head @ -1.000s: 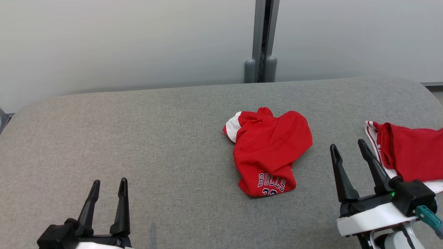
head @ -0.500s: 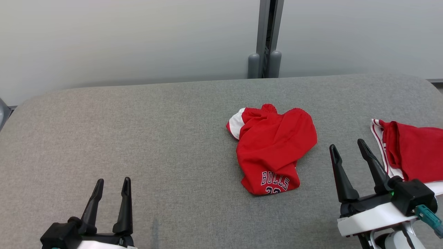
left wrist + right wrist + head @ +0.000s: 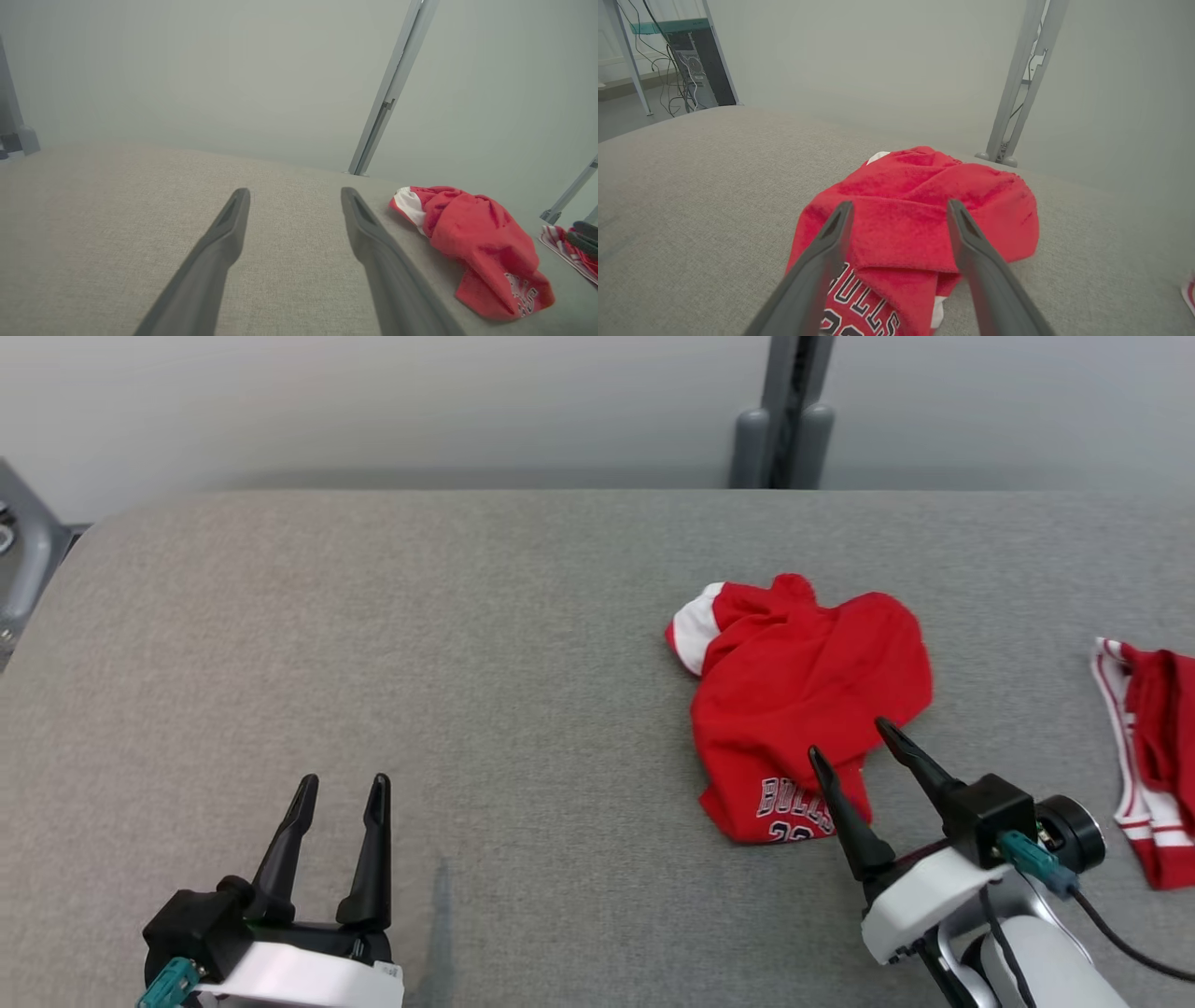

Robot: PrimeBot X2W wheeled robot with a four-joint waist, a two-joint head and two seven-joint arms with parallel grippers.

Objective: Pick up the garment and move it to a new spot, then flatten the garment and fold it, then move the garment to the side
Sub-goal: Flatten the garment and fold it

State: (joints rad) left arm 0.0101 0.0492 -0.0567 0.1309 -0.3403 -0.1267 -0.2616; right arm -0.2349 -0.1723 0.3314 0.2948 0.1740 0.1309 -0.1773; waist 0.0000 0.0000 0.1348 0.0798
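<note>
Crumpled red BULLS-lettered jersey (image 3: 803, 681): 1, centre-right on grey fabric-covered table (image 3: 467, 644), at tips of right fingers (image 3: 840, 810). Red-and-white striped garment (image 3: 1153, 775): 1, right edge. Left fingers (image 3: 373, 849), right fingers: 2 pairs, spread, empty.

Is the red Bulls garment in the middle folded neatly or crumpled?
Crumpled. The red garment lies bunched in loose, uneven folds on the grey surface.

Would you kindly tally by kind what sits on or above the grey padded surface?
Red garments: 2, the crumpled Bulls garment and the striped garment at the right edge.
Pincers: 2, the left pincer and the right pincer, both open.
Total: 4
</note>
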